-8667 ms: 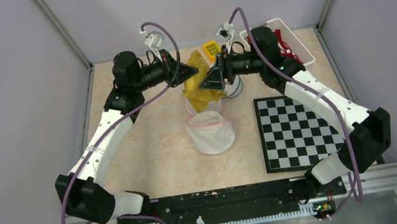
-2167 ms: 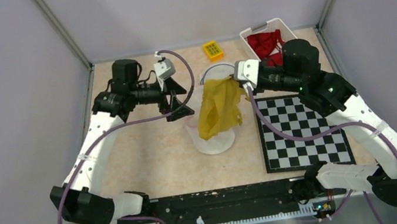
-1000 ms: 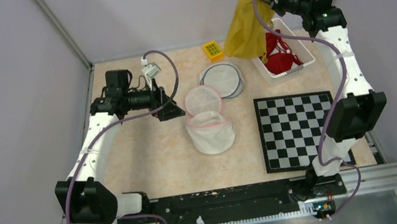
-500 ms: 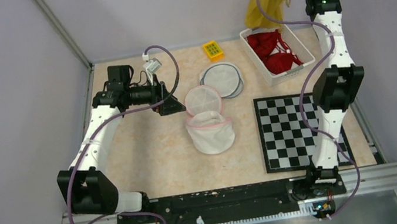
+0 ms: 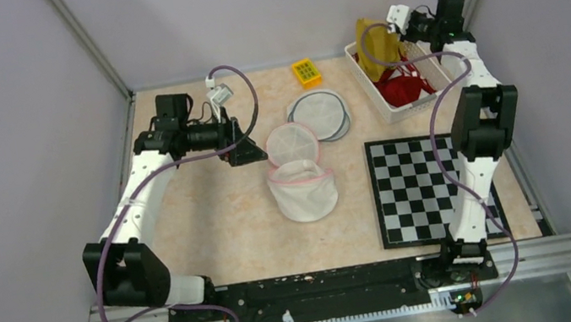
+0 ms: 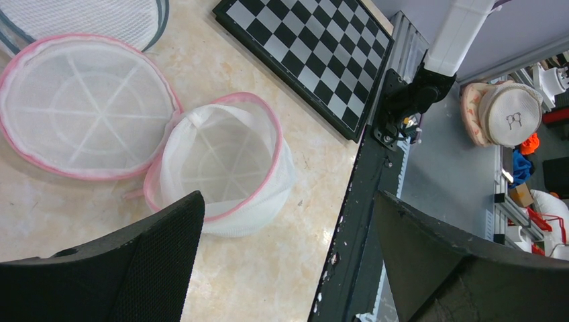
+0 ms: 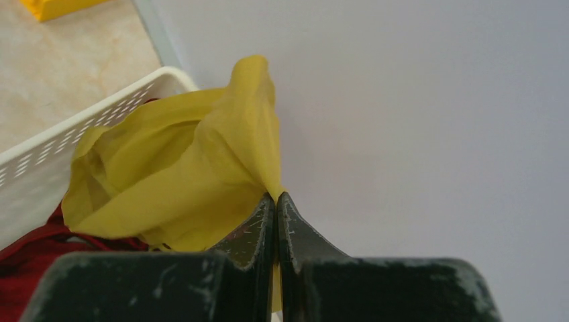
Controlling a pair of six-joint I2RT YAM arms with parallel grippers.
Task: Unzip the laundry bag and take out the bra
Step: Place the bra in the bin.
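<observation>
At the table's left, my left claw hangs with jaws wide apart just beside the unzipped, empty laundry bag. Far right, my right claw is clamped on the yellow bra, which dangles straight below it into the white basket.

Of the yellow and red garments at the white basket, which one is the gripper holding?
The yellow bra: the right gripper is shut on its edge at the white basket. The red garments lie loose inside it, untouched.

One yellow bra, one open laundry bag, one basket
</observation>
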